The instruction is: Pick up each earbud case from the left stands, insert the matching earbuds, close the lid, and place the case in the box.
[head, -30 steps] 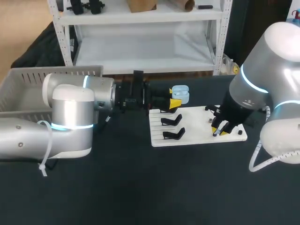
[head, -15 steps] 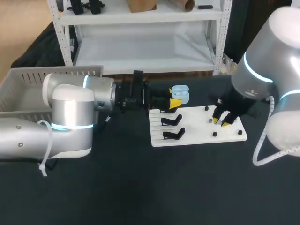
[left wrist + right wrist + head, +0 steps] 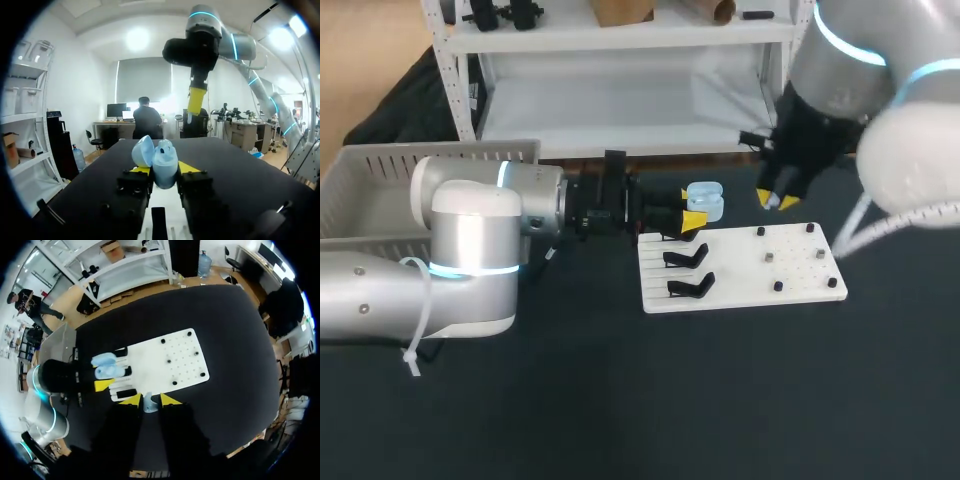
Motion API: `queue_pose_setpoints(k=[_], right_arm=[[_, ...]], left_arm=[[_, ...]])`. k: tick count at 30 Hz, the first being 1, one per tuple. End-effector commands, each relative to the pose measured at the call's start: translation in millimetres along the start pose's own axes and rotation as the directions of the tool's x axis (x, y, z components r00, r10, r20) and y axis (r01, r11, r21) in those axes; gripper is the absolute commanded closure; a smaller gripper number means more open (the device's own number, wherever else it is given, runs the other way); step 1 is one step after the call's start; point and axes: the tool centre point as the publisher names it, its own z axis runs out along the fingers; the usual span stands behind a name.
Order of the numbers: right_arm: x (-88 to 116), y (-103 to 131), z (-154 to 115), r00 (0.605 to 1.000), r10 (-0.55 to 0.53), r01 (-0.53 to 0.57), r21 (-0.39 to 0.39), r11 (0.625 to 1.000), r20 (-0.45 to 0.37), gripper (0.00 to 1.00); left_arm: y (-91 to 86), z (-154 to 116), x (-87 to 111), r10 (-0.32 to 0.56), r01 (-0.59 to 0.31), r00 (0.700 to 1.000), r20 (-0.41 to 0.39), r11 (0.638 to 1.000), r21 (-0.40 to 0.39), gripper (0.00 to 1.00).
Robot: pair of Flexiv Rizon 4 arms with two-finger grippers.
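Separately, left gripper (image 3: 164,169) holds case (image 3: 159,156) (right gripper (image 3: 150,399): earbud (image 3: 149,405)).

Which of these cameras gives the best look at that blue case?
Left wrist view: the earbud case sits close up, lid open, held by the left gripper. Head and right wrist views show it small, from above.

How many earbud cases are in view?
1. The light blue earbud case, lid open, is held in the left gripper beside the white board. No other shows; the box may hide some.
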Motion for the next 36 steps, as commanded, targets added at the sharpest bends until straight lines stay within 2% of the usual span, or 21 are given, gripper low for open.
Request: queue_pose_setpoints(k=[1,6,22,23,25,26,36], right_arm=[[-5,23,-5,0.995,-0.049,0.056,0.075,0.996,-0.087,1.0],[-1,39,-4,0.991,-0.1,0.109,0.111,0.988,-0.086,1.0],[-1,39,-4,0.991,-0.1,0.109,0.111,0.988,-0.086,1.0],[-1,41,-3,0.989,-0.117,0.126,0.108,0.986,-0.087,1.0],[-6,48,-3,0.979,-0.18,0.183,0.03,0.983,-0.093,1.0],[-7,50,-2,0.975,-0.206,0.208,0.02,0.978,-0.088,1.0],[-13,64,11,0.918,-0.385,0.391,0.047,0.919,-0.099,1.0]], left_arm=[[-2.5,0,0.1,0.002,-0.002,1.0,0.001,1.0,-0.008,1.0],[-2.5,0,0.1,0.002,-0.002,1.0,0.001,1.0,-0.008,1.0],[-2.5,0,0.1,0.002,-0.002,1.0,0.001,1.0,-0.008,1.0],[-2.5,0,0.1,0.002,-0.002,1.0,0.001,1.0,-0.008,1.0],[-2.5,0,0.1,0.002,-0.002,1.0,0.001,1.0,-0.008,1.0],[-2.5,0,0.1,0.002,-0.002,1.0,0.001,1.0,-0.008,1.0],[-2.5,0,0.1,0.002,-0.002,1.0,0.001,1.0,-0.008,1.0]])
